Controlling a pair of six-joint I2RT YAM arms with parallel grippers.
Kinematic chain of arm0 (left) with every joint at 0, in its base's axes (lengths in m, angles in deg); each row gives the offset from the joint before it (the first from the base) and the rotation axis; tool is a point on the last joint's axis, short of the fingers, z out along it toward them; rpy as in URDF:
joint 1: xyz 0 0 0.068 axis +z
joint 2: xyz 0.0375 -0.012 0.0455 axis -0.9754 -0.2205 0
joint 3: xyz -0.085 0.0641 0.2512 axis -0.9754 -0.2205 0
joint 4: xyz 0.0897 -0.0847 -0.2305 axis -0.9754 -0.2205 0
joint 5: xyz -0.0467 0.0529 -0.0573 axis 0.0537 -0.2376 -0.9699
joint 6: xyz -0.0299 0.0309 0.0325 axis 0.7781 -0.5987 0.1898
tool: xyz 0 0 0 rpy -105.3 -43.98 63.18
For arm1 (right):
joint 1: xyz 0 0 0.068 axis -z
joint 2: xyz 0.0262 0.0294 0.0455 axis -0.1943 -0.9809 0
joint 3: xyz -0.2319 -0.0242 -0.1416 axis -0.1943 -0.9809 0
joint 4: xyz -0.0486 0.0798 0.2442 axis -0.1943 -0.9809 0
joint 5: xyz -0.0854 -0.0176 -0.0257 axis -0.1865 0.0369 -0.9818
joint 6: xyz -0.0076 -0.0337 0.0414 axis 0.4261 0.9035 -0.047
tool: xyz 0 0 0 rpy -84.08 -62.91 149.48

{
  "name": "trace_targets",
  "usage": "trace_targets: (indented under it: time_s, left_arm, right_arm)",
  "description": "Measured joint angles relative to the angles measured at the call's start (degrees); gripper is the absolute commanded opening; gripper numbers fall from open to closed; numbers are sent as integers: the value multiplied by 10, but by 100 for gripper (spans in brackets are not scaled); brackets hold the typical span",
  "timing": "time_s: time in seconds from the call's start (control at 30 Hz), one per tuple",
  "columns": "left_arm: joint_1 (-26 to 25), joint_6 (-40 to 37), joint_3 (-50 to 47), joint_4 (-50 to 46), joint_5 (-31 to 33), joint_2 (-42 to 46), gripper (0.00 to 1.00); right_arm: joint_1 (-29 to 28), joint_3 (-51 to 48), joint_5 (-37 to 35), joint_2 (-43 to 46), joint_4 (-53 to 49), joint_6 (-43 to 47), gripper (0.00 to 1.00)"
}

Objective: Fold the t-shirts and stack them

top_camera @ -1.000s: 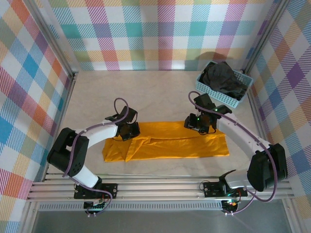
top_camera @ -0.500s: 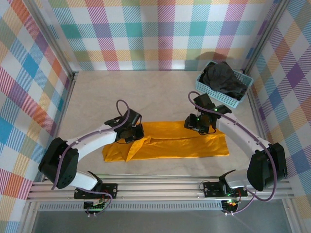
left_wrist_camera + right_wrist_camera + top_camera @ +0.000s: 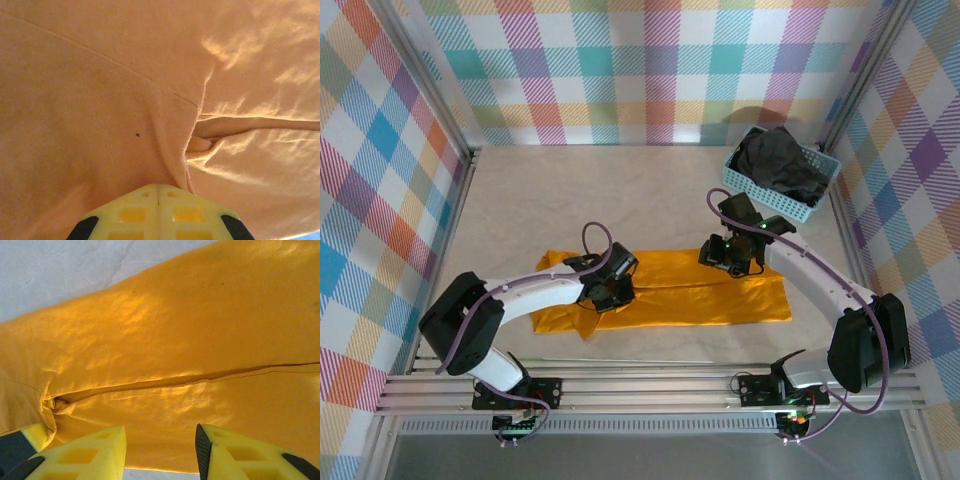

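Left wrist shows the left pincer (image 3: pixel 158 187) clamped on a bunched fold of the orange t-shirt (image 3: pixel 95 90), right pincer (image 3: pixel 160 431) spread over it.

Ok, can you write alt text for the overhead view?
Two robot arms reach over an orange-yellow t-shirt folded into a long strip on a pale table; the left gripper pinches its cloth, the right gripper hangs open over it. A black t-shirt sits in a blue basket far right.

two t-shirts (image 3: pixel 700 298) (image 3: pixel 775 160), one basket (image 3: pixel 761 201), two pincers (image 3: pixel 612 287) (image 3: pixel 728 256)
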Motion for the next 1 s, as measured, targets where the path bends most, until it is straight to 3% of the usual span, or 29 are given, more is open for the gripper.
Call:
trace_targets:
  time_s: [0.03, 0.1, 0.4, 0.5, 0.6, 0.7, 0.8, 0.9, 1.0]
  left_arm:
    - [-4, 5, 0, 1, 0, -3, 31]
    - [-13, 14, 0, 5, -2, -8, 40]
    - [-21, 48, -4, 61, -32, -1, 38]
    - [0, 52, -31, 46, -29, 65, 37]
    - [70, 36, -60, 2, -15, 179, 37]
    - [182, 5, -84, -35, -8, 270, 37]
    - [279, -25, -126, -56, -13, 307, 36]
    - [329, -48, -167, -74, -26, 303, 34]
    - [338, -61, -189, -73, -42, 288, 33]
  right_arm:
    - [0, 0, 0, 0, 0, 0, 42]
    - [0, 0, 0, 0, 0, 0, 42]
    - [0, -4, 2, 0, 3, 0, 42]
    - [0, -8, 12, 0, 12, 0, 43]
    - [-4, -22, 37, -1, 34, 2, 43]
    - [-19, -33, 64, -9, 54, 2, 43]
    - [-31, -48, 101, -27, 88, -3, 42]
    - [-40, -54, 123, -49, 104, -9, 42]
    - [-43, -54, 134, -59, 114, -13, 42]
